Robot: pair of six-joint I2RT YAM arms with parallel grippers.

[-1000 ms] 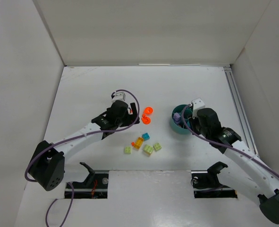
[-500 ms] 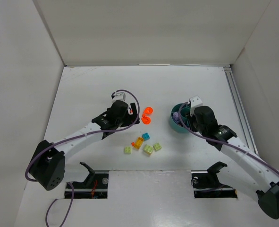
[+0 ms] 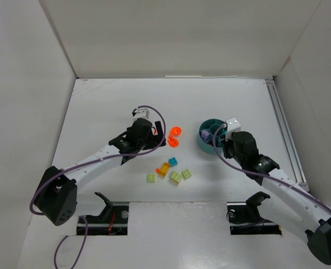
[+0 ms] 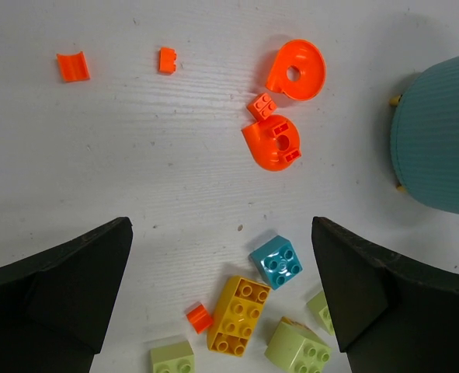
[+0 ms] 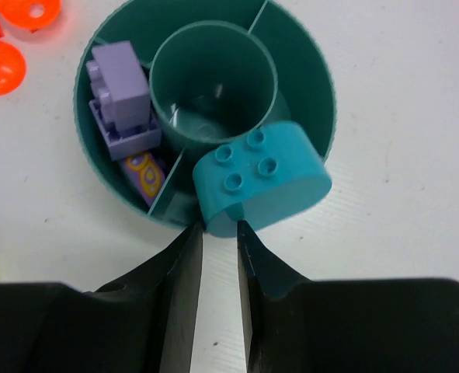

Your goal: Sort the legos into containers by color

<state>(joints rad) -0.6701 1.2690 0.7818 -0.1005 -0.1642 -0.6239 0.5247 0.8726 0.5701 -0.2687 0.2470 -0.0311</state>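
The round teal dish (image 5: 322,93) holds purple bricks (image 5: 120,85) in its left compartment. My right gripper (image 5: 220,229) is shut on one leg of a teal arched brick (image 5: 260,183), holding it over the dish's near rim. In the top view the right gripper (image 3: 222,144) is at the dish (image 3: 205,134). My left gripper (image 4: 221,295) is open and empty above a cluster: a teal brick (image 4: 277,262), a yellow-orange brick (image 4: 238,315), pale green bricks (image 4: 172,359) and a small red-orange bit (image 4: 199,317). Two round orange pieces (image 4: 295,70) lie beyond.
Small orange bits (image 4: 72,66) lie at the far left of the left wrist view. The dish's outer wall (image 4: 439,148) stands to the right of the orange pieces. White walls enclose the table on three sides.
My right gripper has closed a little and is still at the dish with the teal arched brick. The left arm has not moved.
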